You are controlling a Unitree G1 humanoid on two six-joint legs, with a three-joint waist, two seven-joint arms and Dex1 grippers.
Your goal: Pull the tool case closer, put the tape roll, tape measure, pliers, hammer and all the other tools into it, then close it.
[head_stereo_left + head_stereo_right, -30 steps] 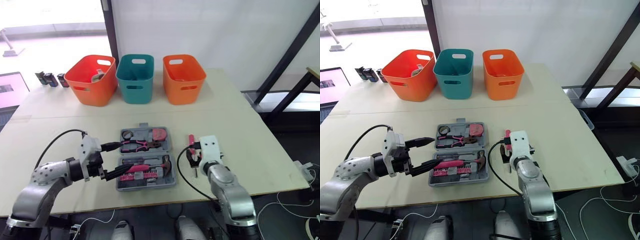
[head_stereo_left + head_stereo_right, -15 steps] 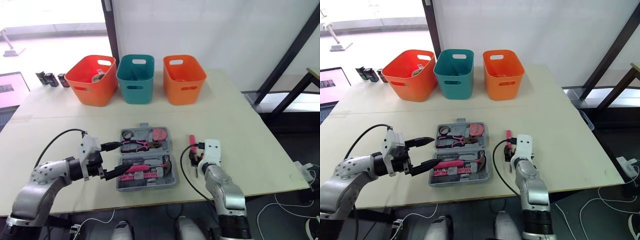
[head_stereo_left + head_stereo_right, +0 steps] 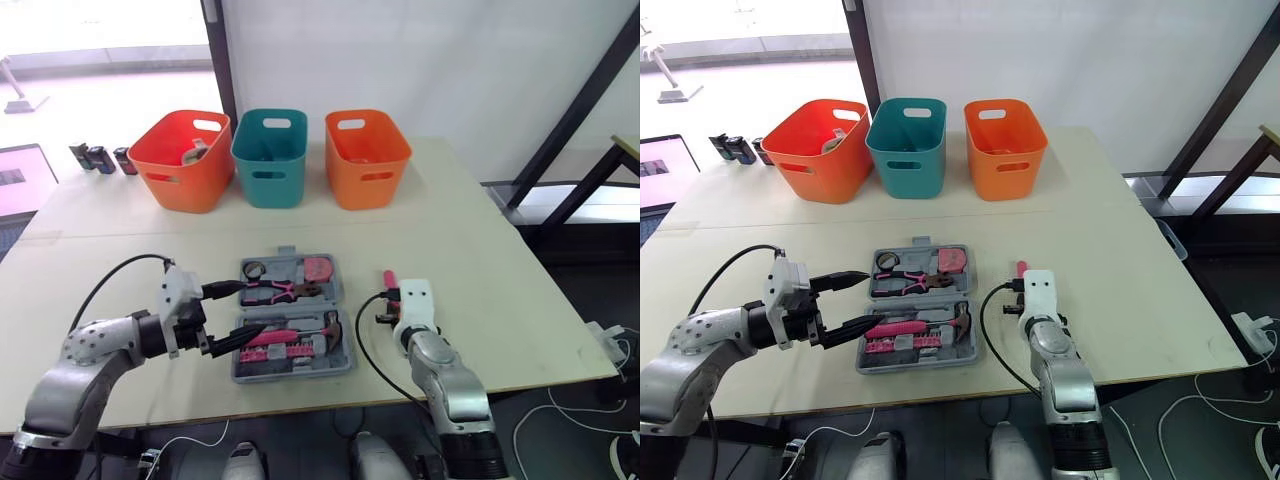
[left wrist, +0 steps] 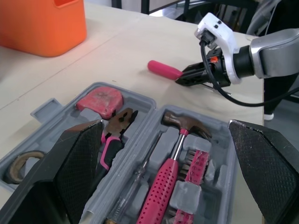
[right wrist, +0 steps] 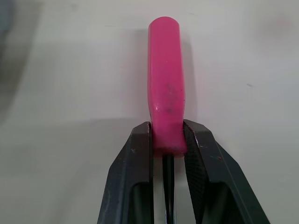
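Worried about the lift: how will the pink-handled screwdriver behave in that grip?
The screwdriver looks rigid, probably light. Its smooth round handle might roll if released. The right gripper pinches only the handle's end, so it may pivot.

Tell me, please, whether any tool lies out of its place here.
Yes, one: the pink-handled screwdriver lies on the table, to the right of the open tool case, with the right gripper shut on its handle. The hammer, pliers, tape measure and tape roll sit in their slots. Nothing looks spilled or damaged.
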